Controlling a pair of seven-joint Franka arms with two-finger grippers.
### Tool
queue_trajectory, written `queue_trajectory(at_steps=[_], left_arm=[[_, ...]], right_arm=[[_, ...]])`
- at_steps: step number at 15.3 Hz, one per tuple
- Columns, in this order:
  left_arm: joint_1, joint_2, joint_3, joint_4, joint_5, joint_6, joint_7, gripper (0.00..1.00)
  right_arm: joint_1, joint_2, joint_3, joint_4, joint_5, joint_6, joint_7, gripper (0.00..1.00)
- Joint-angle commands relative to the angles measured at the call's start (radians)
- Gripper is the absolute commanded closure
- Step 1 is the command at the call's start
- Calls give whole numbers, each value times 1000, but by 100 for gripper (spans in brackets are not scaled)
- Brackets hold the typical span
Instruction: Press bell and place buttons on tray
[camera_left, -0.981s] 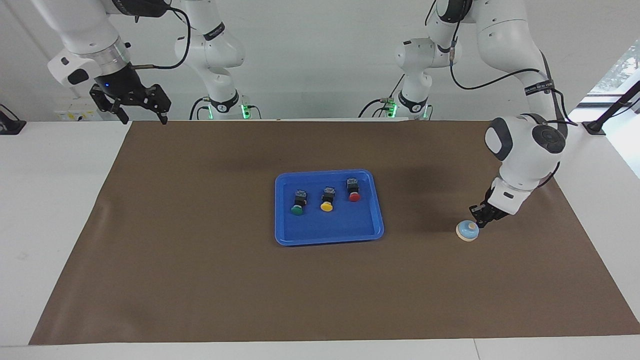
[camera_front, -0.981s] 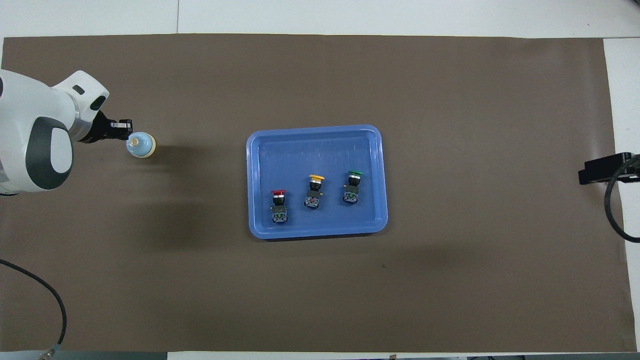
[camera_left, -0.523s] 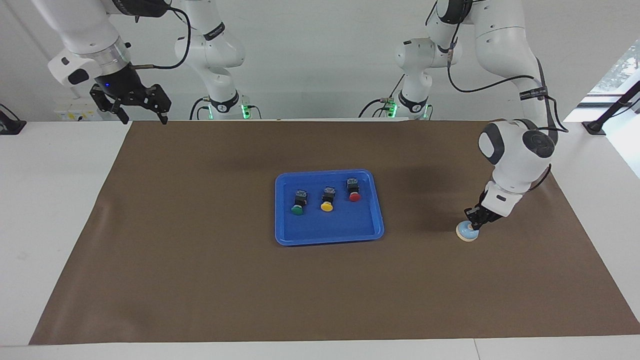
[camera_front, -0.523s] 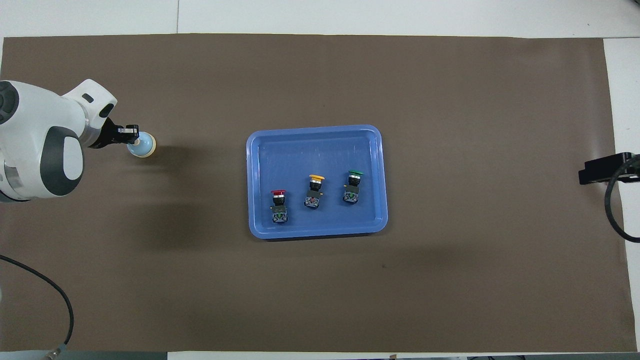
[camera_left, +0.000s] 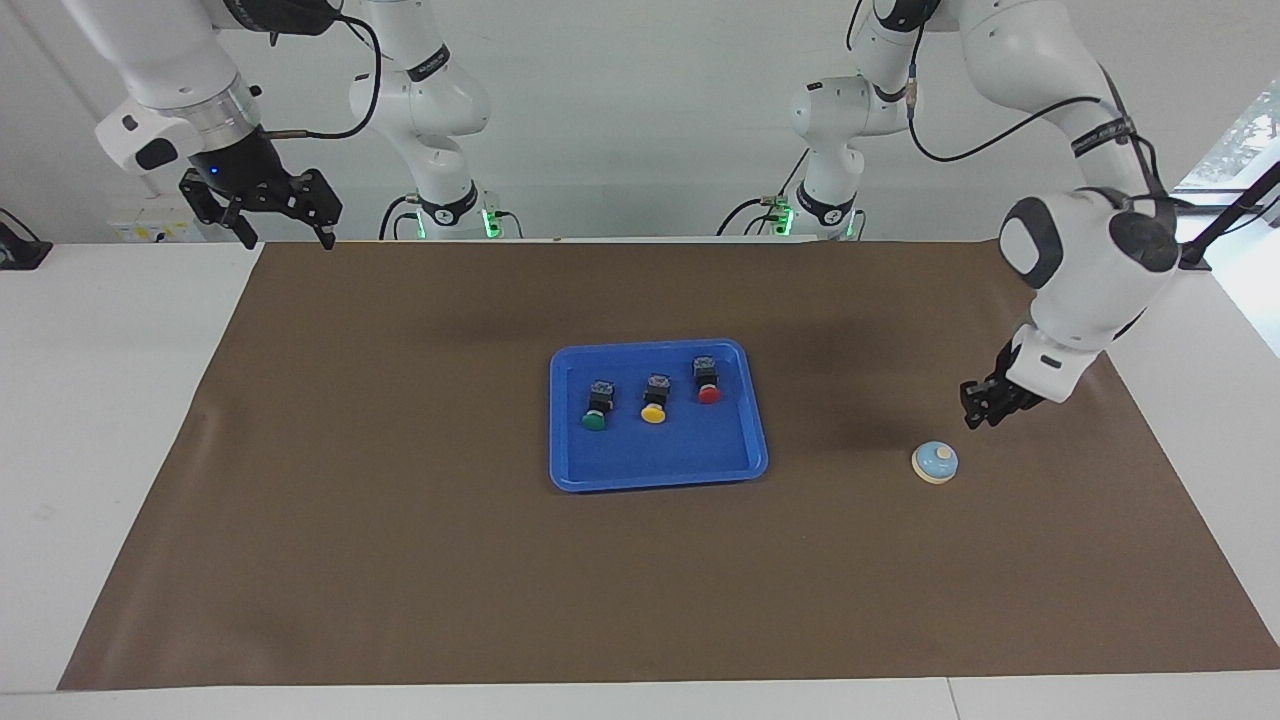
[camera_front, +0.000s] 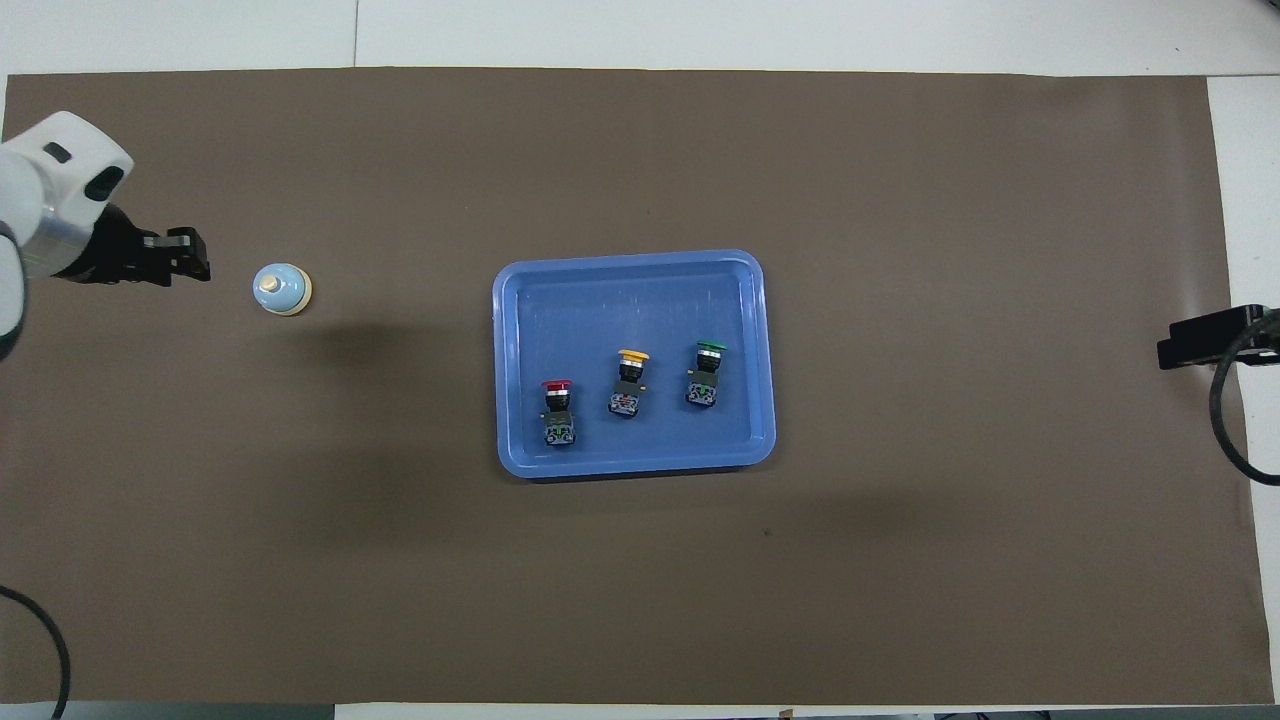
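The counter (camera_left: 400, 560) carries the tray (camera_left: 738, 470) at its middle, with the green (camera_left: 593, 421), yellow (camera_left: 653, 414) and red (camera_left: 709, 394) buttons lying inside it. The bell (camera_left: 936, 462) stands alone toward the left arm's end, and the left hand (camera_left: 978, 412), pressed on its top half a second ago, has lifted clear and hangs beside it, holding nothing; its fingers are partly open, though whether they are still parting cannot be told. The right hand (camera_left: 285, 222) waits open above the middle of the counter's right edge; in my judgement both steps are complete.
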Motion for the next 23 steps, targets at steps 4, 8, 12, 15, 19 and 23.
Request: queue_trajectory(at_steps=[4,8,12,15,19,23], left_arm=[[3,-251,0,28,9,-266,-18,0],[-11,-261,-5,92,6,-371,-18,0],[-14,-178,-5,208,-18,-477,-18,0],[-16,-191,-11,181,-23,-475,-18,0],[-29,-211,-14,134,-23,-439,-18,0],[-45,-214,-13,133,-15,-452,-16,0]], right_arm=[[-13,-11,10,-10,-4,-6,-23,0],[-13,-11,10,-9,-4,-6,-23,0],[-13,-11,10,-10,-4,-6,-23,0],[-13,-11,10,-10,-4,-6,-23,0],[-13,-11,10,-10,-4,-6,-23,0],[-13,-11,10,-10,-4,-6,-23,0]])
